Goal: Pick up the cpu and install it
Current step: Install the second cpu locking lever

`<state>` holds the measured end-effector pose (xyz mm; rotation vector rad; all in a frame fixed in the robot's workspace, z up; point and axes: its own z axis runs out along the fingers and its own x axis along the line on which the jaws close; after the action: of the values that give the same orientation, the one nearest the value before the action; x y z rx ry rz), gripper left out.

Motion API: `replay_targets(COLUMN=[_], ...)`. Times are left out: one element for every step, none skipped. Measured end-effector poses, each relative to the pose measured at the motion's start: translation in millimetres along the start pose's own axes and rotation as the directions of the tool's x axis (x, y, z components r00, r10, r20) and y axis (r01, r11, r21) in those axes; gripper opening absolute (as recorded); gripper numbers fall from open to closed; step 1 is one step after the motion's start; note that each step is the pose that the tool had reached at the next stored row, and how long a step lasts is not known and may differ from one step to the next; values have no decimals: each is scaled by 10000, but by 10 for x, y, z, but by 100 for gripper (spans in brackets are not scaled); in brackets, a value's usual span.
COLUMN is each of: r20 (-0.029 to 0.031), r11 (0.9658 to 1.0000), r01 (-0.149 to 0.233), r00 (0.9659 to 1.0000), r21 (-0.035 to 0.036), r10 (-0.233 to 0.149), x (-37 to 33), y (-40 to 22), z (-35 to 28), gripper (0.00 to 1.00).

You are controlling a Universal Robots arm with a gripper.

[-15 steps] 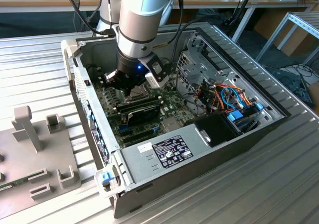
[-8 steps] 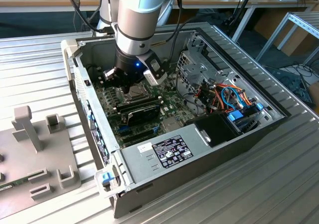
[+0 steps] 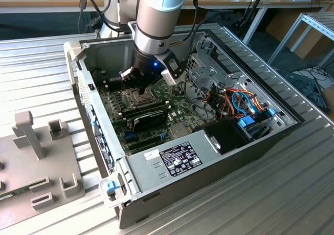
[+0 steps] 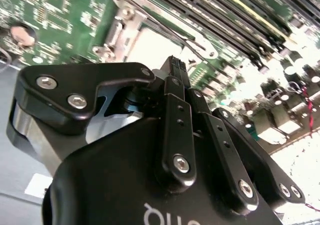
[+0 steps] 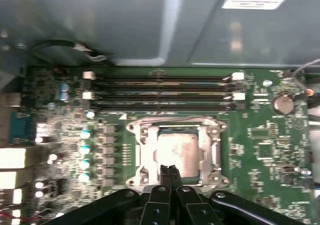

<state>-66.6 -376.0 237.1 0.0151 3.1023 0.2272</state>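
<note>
Over the socket: my gripper [image 5: 169, 171] hangs just above the motherboard [image 5: 260, 135], inside the open computer case [image 3: 156, 164]
Tool state: my fingers [image 5: 172, 177] look pressed together at the tips, with nothing visible between them
Cpu: the cpu [image 5: 181, 152] lies flat inside the socket frame [image 5: 142, 152], silver top facing up; in the second wrist view it shows as a pale square [image 4: 150, 47] beyond my fingertips
Progress: I judge the chip is already seated in its socket and out of my grasp; the frame around it looks unclamped, though I cannot say for certain
Edges: the memory sticks [image 5: 160, 91] run along one side of the socket, close beside the frame; the case wall rises beyond them
Room: in the exterior view my arm [image 3: 156, 15] comes down from above between the case wall on that view's left and the drive cage [image 3: 209, 68] on its right, so the way up is the open one
</note>
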Motion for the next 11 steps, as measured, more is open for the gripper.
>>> replay_targets(r20=[-16,-36,-49,-60,-64,-68,-69,-71,-71,-71,-71], r11=[10000,10000,9999,9998,9996,9988,9984,9981,9977,9976,9974], r01=[-2,-7,-12,-16,-20,-26,-28,-29,-32,-33,-34], r00=[10000,10000,10000,10000,10000,10000,10000,10000,10000,10000,10000], r21=[-14,-55,-106,-190,-291,-486,-559,-623,-676,-693,-715], r10=[2,7,11,15,18,23,24,25,28,28,29], x=[-20,-41,-51,-58,-61,-64,-65,-66,-66,-66,-66], y=[0,-3,-8,-17,-26,-49,-65,-86,-116,-137,-167], z=[-3,-6,-9,-12,-13,-17,-19,-23,-27,-30,-34], gripper=[11,11,11,11,11,11,11,11,11,11,11])
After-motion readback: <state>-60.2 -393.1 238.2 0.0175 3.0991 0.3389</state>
